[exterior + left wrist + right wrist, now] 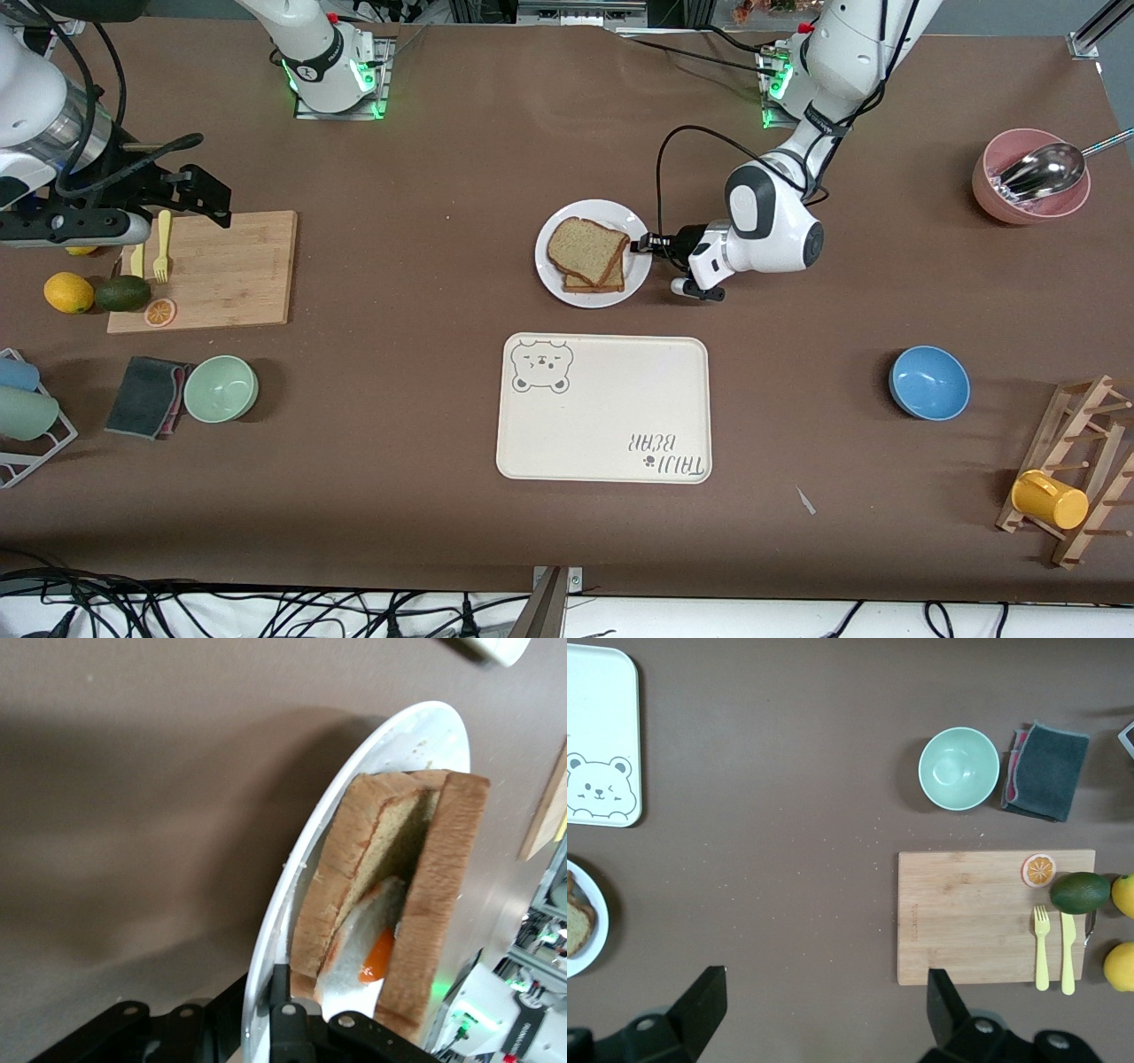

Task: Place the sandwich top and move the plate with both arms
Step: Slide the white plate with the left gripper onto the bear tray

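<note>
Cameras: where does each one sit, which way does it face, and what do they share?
Front view: high across the table, facing both arms' bases; left claw shut on the plate, right claw open over the cutting board.
Left wrist view: low at the plate's rim, facing the sandwich top edge-on; own fingers show.
Right wrist view: looks straight down; own fingers show.
Shared: plate in all; the bear-print tray in front and right wrist.

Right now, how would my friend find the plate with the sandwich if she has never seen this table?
Start at the big cream tray with the bear picture in the middle of the table. Just past it, farther from the front camera, sits the small round white plate holding two stacked bread slices. It is the only plate here, and the left gripper pinches its rim with its fingers shut.
</note>
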`<state>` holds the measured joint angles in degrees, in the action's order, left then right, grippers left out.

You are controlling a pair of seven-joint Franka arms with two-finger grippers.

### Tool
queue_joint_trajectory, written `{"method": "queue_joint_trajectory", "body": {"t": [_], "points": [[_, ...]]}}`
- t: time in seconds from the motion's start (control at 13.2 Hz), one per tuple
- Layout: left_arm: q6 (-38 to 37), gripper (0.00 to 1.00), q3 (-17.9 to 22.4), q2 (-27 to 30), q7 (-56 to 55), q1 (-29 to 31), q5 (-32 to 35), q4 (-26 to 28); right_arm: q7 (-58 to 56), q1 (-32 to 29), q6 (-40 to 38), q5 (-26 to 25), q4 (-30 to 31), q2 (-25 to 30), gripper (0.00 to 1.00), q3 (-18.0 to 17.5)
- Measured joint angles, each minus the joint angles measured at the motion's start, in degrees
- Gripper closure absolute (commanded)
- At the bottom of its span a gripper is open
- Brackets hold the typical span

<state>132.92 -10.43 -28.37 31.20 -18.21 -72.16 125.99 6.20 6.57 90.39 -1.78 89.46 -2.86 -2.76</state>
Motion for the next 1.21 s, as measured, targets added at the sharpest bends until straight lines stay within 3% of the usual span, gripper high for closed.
{"method": "queue_joint_trajectory", "body": {"t": [0.38, 0.91, 1.21], "points": [[0.0, 1.00, 0.3, 0.1, 9.2, 0.3, -13.0, -0.3, 0.0, 0.1, 0.0, -0.3, 0.0, 0.0, 0.00, 0.0], [-4.4, 1.00, 1.1, 0.2, 10.0, 1.3, -14.4, -3.0, 0.0, 0.1, 0.0, -0.3, 0.0, -0.1, 0.00, 0.0], [-9.1, 1.00, 4.7, 0.1, 10.0, 1.8, -14.4, -6.1, 0.0, 0.1, 0.0, -0.3, 0.0, -0.3, 0.00, 0.0]]}}
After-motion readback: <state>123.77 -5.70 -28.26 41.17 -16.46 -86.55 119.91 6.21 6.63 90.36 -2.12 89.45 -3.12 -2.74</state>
